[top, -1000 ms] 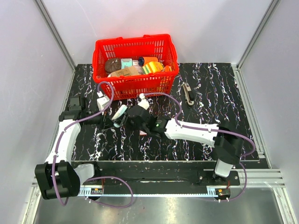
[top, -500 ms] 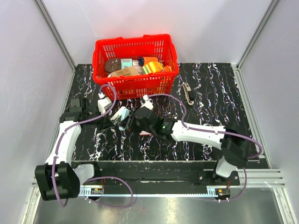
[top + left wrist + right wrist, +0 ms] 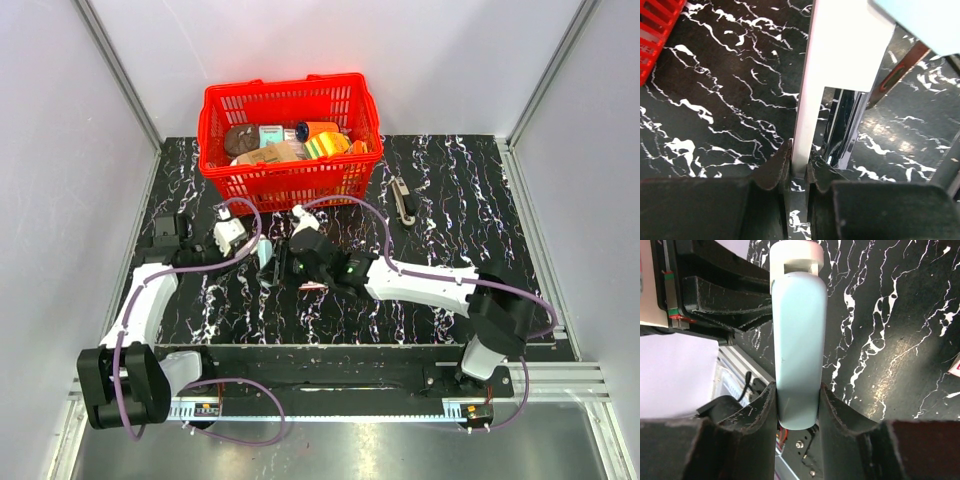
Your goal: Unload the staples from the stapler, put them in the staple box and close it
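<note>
Top edge crops stapler [image 3: 840, 45] (staples indiscernible).

Bright even light from above, soft shadows, glare patches on the glossy counter [image 3: 890, 340], near fingers [image 3: 770, 170] slightly blurred in wrist views.

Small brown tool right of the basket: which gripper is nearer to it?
Right. The right gripper, shut on the stapler, sits left of the tool; the left gripper pinches the stapler's other side, farther left.
</note>
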